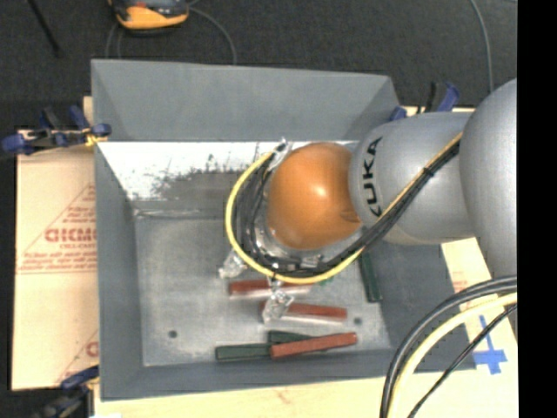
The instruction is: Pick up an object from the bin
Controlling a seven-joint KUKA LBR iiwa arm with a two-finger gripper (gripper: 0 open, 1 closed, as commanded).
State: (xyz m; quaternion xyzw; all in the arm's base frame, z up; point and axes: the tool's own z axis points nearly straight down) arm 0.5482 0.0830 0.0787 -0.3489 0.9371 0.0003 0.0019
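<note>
My gripper [257, 286] is low in the middle of the bin, under the arm's orange dome. Two silvery fingertips show, one at the upper left [233, 268] and one at the lower right [278, 303], standing apart, so it is open. A short red-brown stick [248, 287] lies flat on the floor between them. Just right of the lower fingertip lies a second red stick [315, 313].
Near the front wall a dark green stick [244, 352] and a red stick [313, 344] lie end to end. Another dark green stick [370, 279] lies by the right wall, partly under the arm. The arm hides the bin's back right.
</note>
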